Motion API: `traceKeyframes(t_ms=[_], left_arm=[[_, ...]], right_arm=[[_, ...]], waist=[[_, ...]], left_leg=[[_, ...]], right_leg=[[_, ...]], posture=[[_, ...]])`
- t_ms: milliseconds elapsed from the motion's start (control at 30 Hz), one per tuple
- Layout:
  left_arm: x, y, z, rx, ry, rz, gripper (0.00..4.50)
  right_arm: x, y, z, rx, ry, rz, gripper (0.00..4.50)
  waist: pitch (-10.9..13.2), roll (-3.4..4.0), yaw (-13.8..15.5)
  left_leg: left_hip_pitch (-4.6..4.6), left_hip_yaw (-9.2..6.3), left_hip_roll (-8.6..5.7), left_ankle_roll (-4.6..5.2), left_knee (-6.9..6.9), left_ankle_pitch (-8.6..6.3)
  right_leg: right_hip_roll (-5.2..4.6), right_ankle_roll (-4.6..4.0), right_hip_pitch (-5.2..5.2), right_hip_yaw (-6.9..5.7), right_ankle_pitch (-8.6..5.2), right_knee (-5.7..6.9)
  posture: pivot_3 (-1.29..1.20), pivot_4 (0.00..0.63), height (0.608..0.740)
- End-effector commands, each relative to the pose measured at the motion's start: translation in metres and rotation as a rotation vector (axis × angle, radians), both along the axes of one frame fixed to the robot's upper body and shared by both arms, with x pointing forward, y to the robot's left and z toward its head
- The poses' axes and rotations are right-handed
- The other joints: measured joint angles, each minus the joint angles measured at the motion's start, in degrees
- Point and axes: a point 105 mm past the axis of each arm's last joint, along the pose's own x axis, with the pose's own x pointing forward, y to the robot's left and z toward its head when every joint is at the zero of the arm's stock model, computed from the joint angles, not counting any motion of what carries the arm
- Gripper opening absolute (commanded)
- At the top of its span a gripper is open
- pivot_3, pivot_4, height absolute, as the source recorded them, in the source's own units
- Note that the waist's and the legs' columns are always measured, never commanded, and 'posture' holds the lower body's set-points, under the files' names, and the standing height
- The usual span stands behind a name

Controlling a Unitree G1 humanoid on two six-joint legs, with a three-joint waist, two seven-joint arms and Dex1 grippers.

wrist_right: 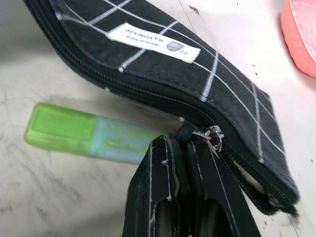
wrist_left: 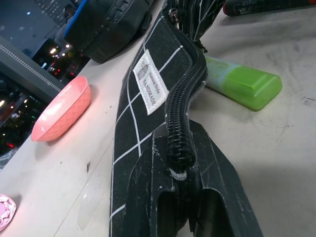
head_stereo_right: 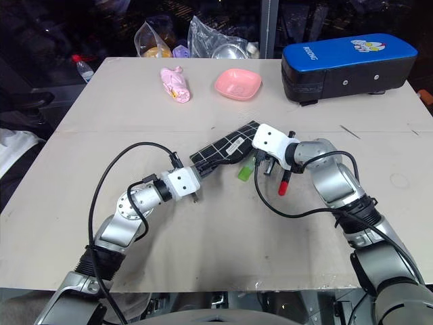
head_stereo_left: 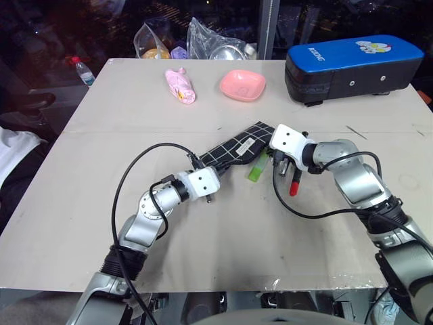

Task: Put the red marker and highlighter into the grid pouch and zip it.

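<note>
Two sets of fingers are clamped shut on the grid pouch [head_stereo_left: 233, 152] mid-bench: the left gripper [wrist_left: 185, 207] pinches its zipper end, the right gripper [wrist_right: 190, 197] grips beside the zipper pull [wrist_right: 213, 137]. The highlighter [head_stereo_left: 256, 167] lies touching the pouch's near edge; the red marker [head_stereo_left: 295, 184] lies just beside the right gripper.

A pale beige, scuffed rectangular surface [head_stereo_left: 88, 223] with a faint seam across its middle fills the scene, its far edge meeting a dark room scattered with small glints of light, where a grey upright post [head_stereo_left: 268, 27] rises at the far side and crumpled clear plastic bags [head_stereo_left: 203, 37] lie.
</note>
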Motion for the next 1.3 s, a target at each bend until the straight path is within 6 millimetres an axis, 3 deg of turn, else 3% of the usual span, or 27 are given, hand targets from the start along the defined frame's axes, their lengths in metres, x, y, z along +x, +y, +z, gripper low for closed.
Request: traceKeyframes(t_ms=[33, 633, 1300], left_arm=[[0.002, 0.000, 0.018, -0.042, -0.064, 0.016, 0.00], [0.020, 0.024, 0.027, -0.052, -0.115, 0.169, 0.00], [0.001, 0.000, 0.026, -0.066, -0.127, 0.049, 0.00]], right_arm=[[-0.005, 0.012, 0.013, 0.004, -0.044, 0.076, 0.02], [-0.026, 0.019, 0.012, -0.006, -0.001, 0.183, 0.02], [-0.028, 0.041, 0.013, -0.003, -0.005, 0.246, 0.02]], waist=[[0.00, 0.00, 0.01], [0.00, 0.00, 0.07], [0.00, 0.00, 0.03]], left_leg=[[0.00, 0.00, 0.00, 0.00, 0.00, 0.00], [0.00, -0.01, 0.00, 0.00, 0.01, 0.00], [0.00, -0.01, -0.01, 0.00, 0.01, 0.00]], right_leg=[[0.00, 0.00, 0.00, 0.00, 0.00, 0.00], [0.00, 0.00, 0.00, -0.01, 0.00, 0.00], [0.01, 0.00, 0.00, -0.02, 0.00, 0.00]], posture=[[0.00, 0.150, 0.740], [0.00, 0.150, 0.740], [0.00, 0.150, 0.740]])
